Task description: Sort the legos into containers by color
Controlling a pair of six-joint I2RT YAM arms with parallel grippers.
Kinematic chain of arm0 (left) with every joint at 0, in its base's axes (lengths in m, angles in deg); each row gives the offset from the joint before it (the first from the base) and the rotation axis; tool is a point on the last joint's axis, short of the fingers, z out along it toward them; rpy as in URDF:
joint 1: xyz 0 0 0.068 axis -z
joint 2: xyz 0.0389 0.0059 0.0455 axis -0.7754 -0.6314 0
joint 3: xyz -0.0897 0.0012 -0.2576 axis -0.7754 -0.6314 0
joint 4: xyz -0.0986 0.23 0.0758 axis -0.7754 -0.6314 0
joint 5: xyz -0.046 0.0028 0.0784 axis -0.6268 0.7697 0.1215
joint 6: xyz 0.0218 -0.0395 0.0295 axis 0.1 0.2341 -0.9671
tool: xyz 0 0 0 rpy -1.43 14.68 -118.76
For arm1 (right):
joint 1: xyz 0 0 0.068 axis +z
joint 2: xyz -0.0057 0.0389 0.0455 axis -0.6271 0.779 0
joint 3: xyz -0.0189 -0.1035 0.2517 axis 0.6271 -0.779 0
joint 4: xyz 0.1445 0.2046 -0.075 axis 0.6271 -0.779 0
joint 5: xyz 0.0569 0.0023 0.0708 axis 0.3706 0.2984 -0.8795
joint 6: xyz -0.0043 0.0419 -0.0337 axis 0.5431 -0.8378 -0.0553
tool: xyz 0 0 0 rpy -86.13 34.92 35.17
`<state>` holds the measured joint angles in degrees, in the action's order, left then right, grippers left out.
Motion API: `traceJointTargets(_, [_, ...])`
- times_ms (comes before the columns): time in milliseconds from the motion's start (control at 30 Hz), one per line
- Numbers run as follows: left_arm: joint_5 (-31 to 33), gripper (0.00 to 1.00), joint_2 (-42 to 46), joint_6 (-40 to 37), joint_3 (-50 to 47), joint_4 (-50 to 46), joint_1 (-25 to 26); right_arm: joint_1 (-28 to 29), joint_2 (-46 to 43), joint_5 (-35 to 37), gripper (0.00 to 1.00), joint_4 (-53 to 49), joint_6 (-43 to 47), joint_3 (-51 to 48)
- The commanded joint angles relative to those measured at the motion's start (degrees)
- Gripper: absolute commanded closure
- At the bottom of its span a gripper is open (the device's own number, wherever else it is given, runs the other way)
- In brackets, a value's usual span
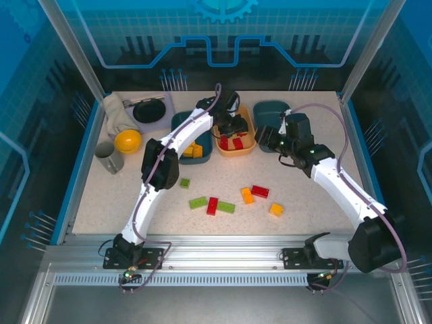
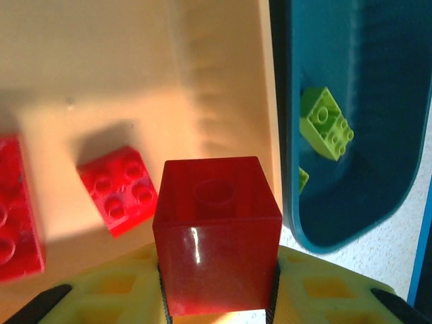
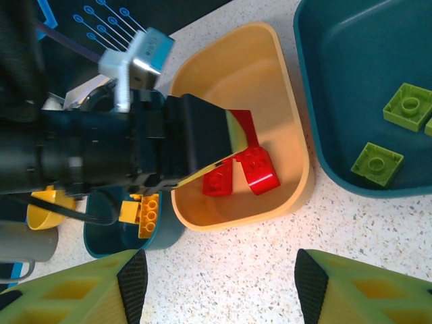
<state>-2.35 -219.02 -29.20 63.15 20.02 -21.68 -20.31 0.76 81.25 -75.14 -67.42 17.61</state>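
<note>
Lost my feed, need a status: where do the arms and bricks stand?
Left fingers shut on red brick above orange tray. Right fingers open, empty, beside that tray. Loose bricks on table.

Back row, left to right: dark teal plastic tray (image 1: 179, 131), orange plastic tray (image 1: 236, 153), another teal tray (image 1: 270, 111); loose plastic bricks (image 1: 260, 191) on the counter (image 1: 317, 175) in front.

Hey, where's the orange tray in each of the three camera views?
Top external: orange tray at back centre.
Left wrist: orange tray across the upper left.
Right wrist: orange tray at upper centre, red bricks inside.
Shared landmark: teal tray at its right side in all three.
</note>
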Motion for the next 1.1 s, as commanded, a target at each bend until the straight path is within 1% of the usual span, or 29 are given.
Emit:
traceJointTargets(0, [-4.2, 0.64, -2.5, 2.9, 4.4, 3.2, -0.5, -1.5, 0.4, -1.9, 0.38, -0.7, -0.7, 2.0])
traceJointTargets(133, [-5.1, 0.62, -5.8, 4.3, 6.0, 1.6, -0.5, -2.0, 0.1, -2.1, 0.38, -1.1, -1.1, 1.1])
traceJointTargets(233, [-5.8, 0.56, -6.5, 4.4, 5.8, 2.0, -0.4, -1.9, 0.0, -2.2, 0.38, -1.0, -1.2, 0.7])
traceJointTargets(433, [-5.0, 0.49, -6.1, 3.8, 6.0, 0.1, -0.3, -1.9, 0.4, -2.5, 0.38, -1.0, -1.7, 0.5])
traceJointTargets(600, [-3.7, 0.44, -3.3, 3.4, 5.0, -1.0, -0.3, -1.6, 0.4, -2.4, 0.38, -1.7, -1.3, 0.7])
traceJointTargets(800, [-0.5, 0.38, 3.0, 3.9, 4.5, -1.6, 0.0, 2.0, 0.2, 1.2, 0.38, -4.8, 4.1, 2.7])
traceJointTargets(900, [3.5, 0.35, 8.6, 5.1, 1.4, -2.8, 0.1, 5.4, 0.3, 3.8, 0.38, -6.6, 8.2, 3.5])
traceJointTargets(1000, [8.8, 0.32, 16.8, 6.8, -7.0, -3.0, -0.3, 10.8, 1.0, 6.8, 0.38, -8.0, 13.4, 4.4])
traceJointTargets(1067, [11.4, 0.31, 23.2, 8.2, -15.0, -2.8, -0.9, 15.2, 2.3, 8.0, 0.38, -8.8, 16.8, 5.0])
